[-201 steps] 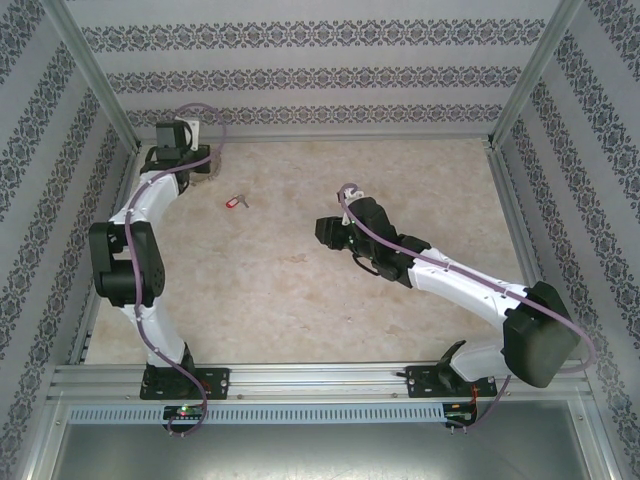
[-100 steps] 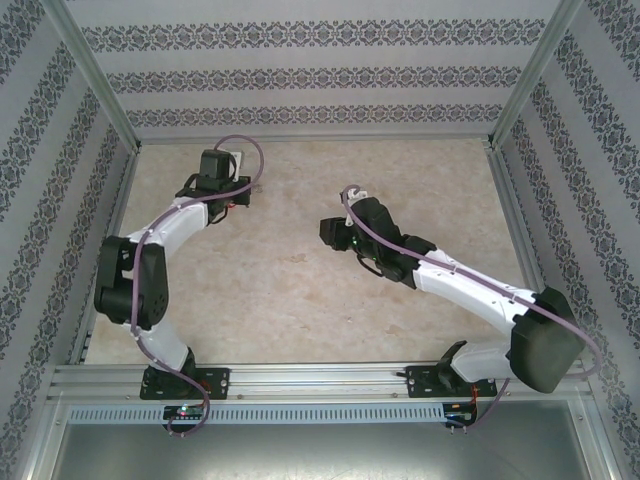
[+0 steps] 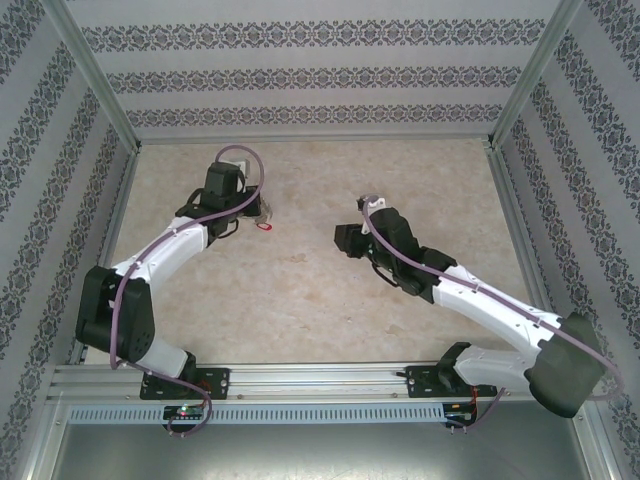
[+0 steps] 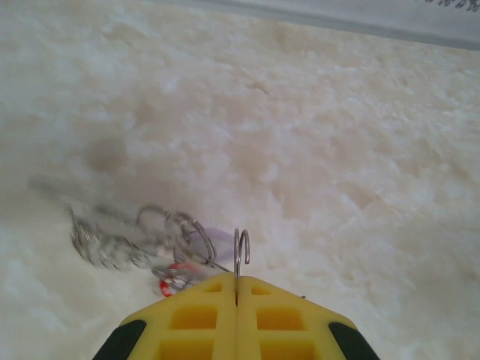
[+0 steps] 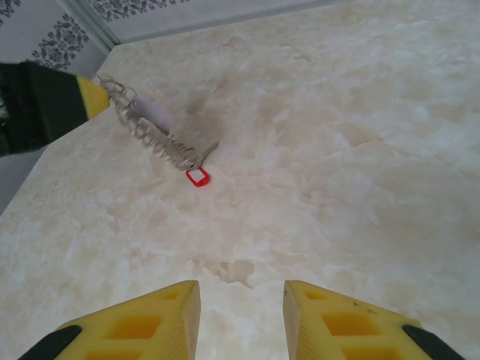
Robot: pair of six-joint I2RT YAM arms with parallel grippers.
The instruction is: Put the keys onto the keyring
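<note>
Pinching thin silvery wire keyring [image 5: 161, 146], left tool [image 4: 237, 280].

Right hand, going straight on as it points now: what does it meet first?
The right hand would probably meet the bare beige marble-look tabletop, just short of the red-headed key beside the silvery wire keyring in the left hand; depth is unclear.

Cream marbling on the tabletop [image 3: 300, 310]; dark floral bands on white walls [image 3: 320, 60]. White with black joints on the left arm [image 3: 165, 248] and right arm [image 3: 490, 300], purple on their cables [image 3: 206, 400]. Yellow on the right gripper's fingers [image 5: 142, 326], silver on the keyring [image 5: 150, 135], red on one key head [image 5: 197, 177].
</note>
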